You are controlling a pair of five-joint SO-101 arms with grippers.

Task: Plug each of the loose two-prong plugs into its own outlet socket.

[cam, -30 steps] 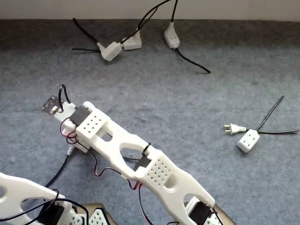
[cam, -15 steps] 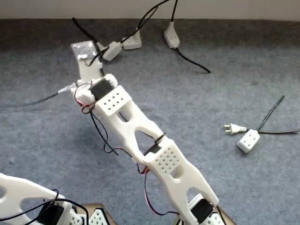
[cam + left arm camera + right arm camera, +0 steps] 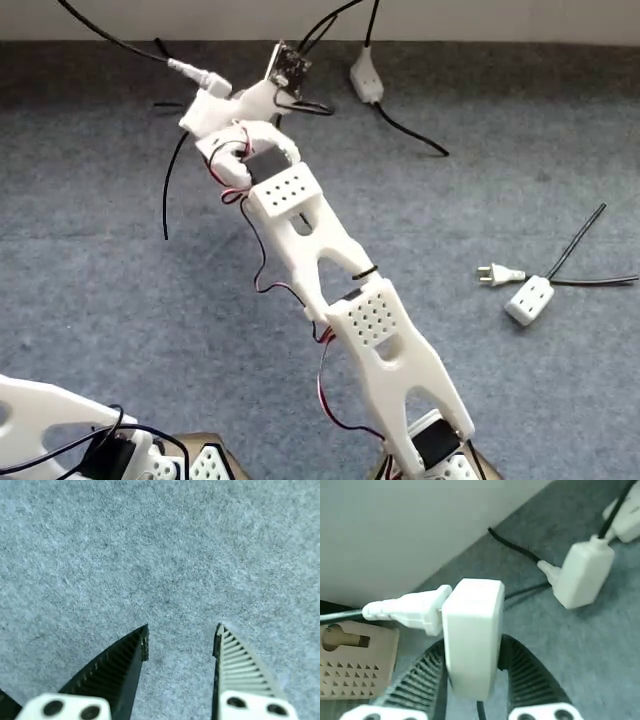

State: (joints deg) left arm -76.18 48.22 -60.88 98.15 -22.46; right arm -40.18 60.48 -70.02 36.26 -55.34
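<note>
The left hand hangs open, well apart from the loose plug lying just beside its socket, while far past that plug the right hand squeezes a plugged-in outlet block; next, I think, grab the loose plug.

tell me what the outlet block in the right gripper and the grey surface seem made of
The outlet block looks like smooth, slightly glossy white moulded plastic: rounded edges, even sheen. The grey surface seems short-pile carpet or felt: matte, fuzzy, mottled fibres.

Prongs of the plug are hidden inside the outlet socket; the high view's lower edge cuts off the left arm
</note>
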